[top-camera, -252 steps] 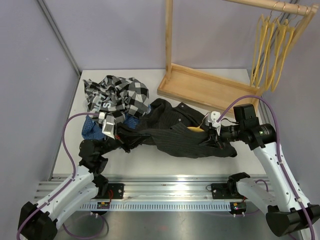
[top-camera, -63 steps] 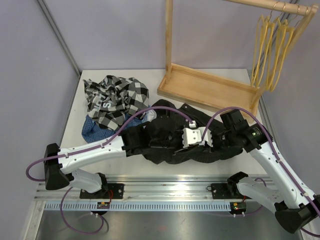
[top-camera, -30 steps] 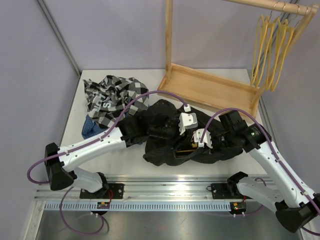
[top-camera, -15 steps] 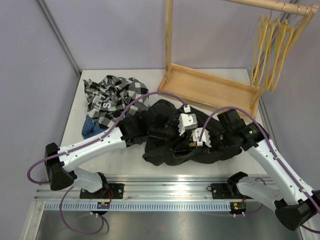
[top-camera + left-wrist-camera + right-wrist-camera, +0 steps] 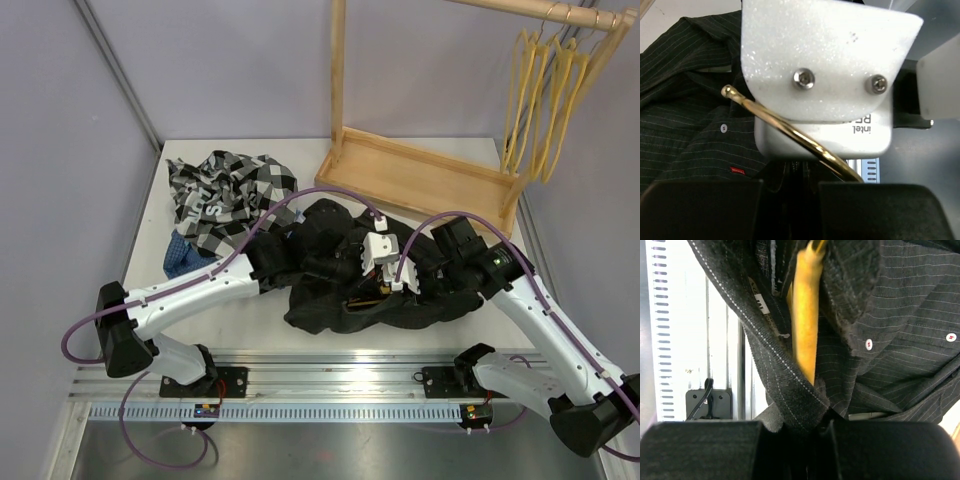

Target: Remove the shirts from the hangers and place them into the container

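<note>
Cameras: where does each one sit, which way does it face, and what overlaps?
Top external: above and behind the bases, facing down and forward over the table; left arm and right arm meet on the black pinstriped shirt.
Left wrist: on the left arm, facing past the left pincer at a gold hook and a white housing close ahead.
Right wrist: on the right arm, facing past the right pincer at a yellow hanger inside the shirt.
Shared: all three see the pinstriped shirt.

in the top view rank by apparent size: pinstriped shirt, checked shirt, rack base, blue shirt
1. pinstriped shirt and rack base: about alike, can't split
2. checked shirt
3. blue shirt, mostly covered
</note>
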`<state>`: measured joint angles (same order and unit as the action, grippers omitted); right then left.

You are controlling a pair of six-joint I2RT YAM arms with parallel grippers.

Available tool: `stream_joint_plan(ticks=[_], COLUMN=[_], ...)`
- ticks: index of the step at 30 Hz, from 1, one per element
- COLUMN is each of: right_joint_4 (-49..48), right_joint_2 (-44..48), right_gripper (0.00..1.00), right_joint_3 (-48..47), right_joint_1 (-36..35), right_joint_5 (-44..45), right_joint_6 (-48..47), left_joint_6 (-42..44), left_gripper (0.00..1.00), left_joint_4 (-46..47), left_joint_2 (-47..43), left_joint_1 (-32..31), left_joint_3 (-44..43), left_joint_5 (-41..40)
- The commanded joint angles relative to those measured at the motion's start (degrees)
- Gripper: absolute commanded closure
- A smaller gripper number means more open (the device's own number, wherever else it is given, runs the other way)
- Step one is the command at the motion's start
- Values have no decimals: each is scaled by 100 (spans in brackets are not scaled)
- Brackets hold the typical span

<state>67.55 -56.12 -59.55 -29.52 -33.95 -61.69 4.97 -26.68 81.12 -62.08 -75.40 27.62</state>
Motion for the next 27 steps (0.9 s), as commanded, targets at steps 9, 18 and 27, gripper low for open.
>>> stream_joint_plan(ticks=[9,18,27], right_joint_4=[-707,-673,1339], right_joint_2=[346,751,225], right_gripper=[13,7,12], right_joint_3=[-645,-1042,-1366], right_joint_1=[-80,201,201], right_joint_5=[344,838,-1552], right_joint_6=[1588,2207,-1052], left_joint_6=[-470,-1009,2548], left_gripper=[100,100,100], left_joint_4=[672,928,-698], left_joint_2=[-781,-1634,-2285], left_joint_1=[74,188,83], left_joint_3=[831,1528,1396], left_joint_5=[-467,-1180,-169])
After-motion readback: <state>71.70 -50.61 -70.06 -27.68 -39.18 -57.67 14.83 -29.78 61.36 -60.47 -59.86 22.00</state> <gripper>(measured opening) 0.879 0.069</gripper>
